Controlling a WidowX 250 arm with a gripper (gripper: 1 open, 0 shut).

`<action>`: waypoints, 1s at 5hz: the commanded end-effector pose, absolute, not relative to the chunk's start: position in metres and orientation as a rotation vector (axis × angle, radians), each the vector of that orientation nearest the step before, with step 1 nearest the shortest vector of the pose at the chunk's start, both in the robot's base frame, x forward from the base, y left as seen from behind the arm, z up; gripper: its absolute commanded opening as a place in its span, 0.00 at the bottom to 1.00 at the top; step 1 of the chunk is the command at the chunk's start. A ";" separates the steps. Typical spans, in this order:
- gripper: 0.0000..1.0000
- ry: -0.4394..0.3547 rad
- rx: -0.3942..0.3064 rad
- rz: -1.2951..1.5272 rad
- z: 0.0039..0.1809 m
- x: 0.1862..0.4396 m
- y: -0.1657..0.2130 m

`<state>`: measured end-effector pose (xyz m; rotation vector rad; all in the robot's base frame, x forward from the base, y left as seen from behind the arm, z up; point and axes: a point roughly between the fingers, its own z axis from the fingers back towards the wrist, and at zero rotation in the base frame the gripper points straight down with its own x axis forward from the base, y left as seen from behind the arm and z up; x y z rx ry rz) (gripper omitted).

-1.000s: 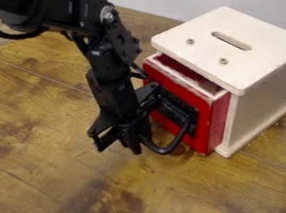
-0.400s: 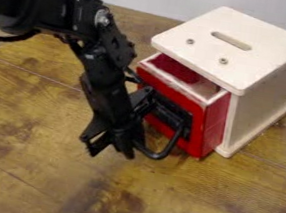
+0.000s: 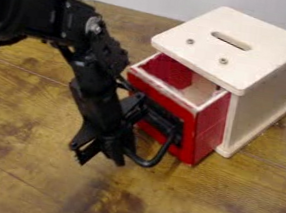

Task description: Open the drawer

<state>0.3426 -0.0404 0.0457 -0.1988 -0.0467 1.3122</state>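
The red drawer [image 3: 187, 103] sticks partway out of the cream-white cube housing [image 3: 253, 64], with its pale inside showing at the top. Its black loop handle [image 3: 152, 140] juts toward the lower left. My black gripper [image 3: 105, 145] points down at the handle's left end, fingers shut on the loop. The arm [image 3: 63, 26] reaches in from the upper left and hides part of the drawer's front panel.
The housing has a slot [image 3: 229, 39] on its top and stands at the right on a worn wooden table [image 3: 15, 170]. Bare tabletop lies in front and to the left of the arm.
My gripper has drawn toward the lower left with the handle, and the drawer has slid further out of the housing.
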 end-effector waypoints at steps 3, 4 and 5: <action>0.00 -0.126 -0.210 1.356 0.067 0.337 -0.032; 0.00 -0.135 -0.201 1.375 0.066 0.335 -0.028; 0.00 -0.142 -0.191 1.395 0.065 0.334 -0.022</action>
